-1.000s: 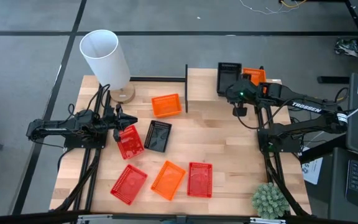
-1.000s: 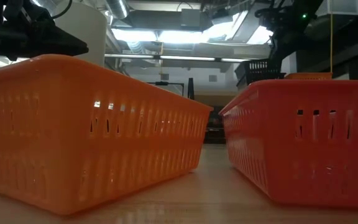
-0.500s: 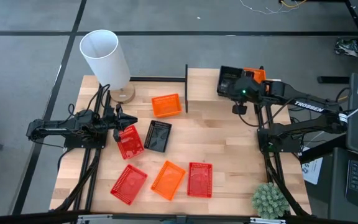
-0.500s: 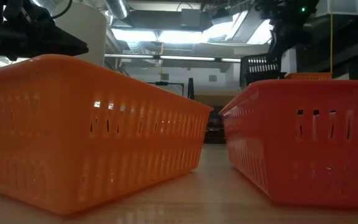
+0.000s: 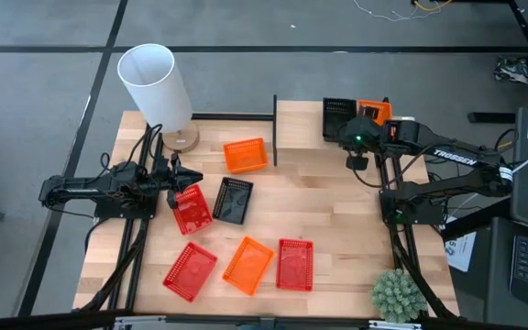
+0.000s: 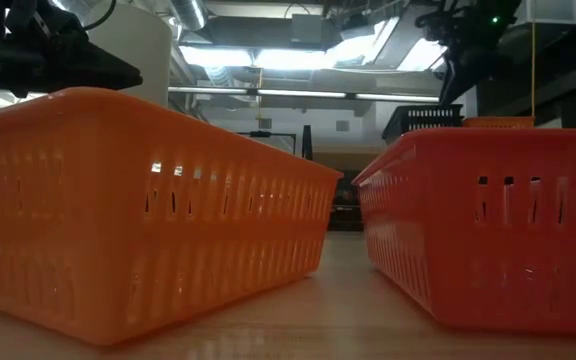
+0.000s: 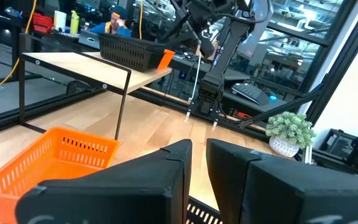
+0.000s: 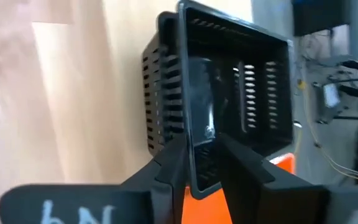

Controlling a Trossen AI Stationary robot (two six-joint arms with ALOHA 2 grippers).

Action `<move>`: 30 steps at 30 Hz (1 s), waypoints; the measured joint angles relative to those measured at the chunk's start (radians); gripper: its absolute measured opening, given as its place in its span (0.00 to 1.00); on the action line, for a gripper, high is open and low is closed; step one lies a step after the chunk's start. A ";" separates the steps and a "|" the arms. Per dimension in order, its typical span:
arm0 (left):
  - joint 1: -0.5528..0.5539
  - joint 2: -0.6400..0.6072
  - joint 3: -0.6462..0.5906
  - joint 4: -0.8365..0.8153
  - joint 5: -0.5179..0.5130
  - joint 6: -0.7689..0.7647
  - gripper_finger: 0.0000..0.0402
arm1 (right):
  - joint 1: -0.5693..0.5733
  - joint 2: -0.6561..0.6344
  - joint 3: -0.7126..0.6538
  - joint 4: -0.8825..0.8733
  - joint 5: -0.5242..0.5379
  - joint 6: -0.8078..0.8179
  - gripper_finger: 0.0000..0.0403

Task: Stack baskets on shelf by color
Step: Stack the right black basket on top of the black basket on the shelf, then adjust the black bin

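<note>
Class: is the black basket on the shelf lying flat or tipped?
Flat: the black basket sits level on the shelf in the low view.

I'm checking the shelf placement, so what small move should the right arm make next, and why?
Probably lift the right gripper straight up, clear of the black basket. That basket already sits on the shelf beside the orange basket, and the gripper's fingers straddle its wall with a visible gap, so it looks released. The left gripper waits by a red basket.
</note>
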 joint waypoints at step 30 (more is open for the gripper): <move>-0.053 0.048 0.000 0.174 0.138 0.007 0.10 | 0.386 0.003 0.081 0.135 -0.541 0.469 0.22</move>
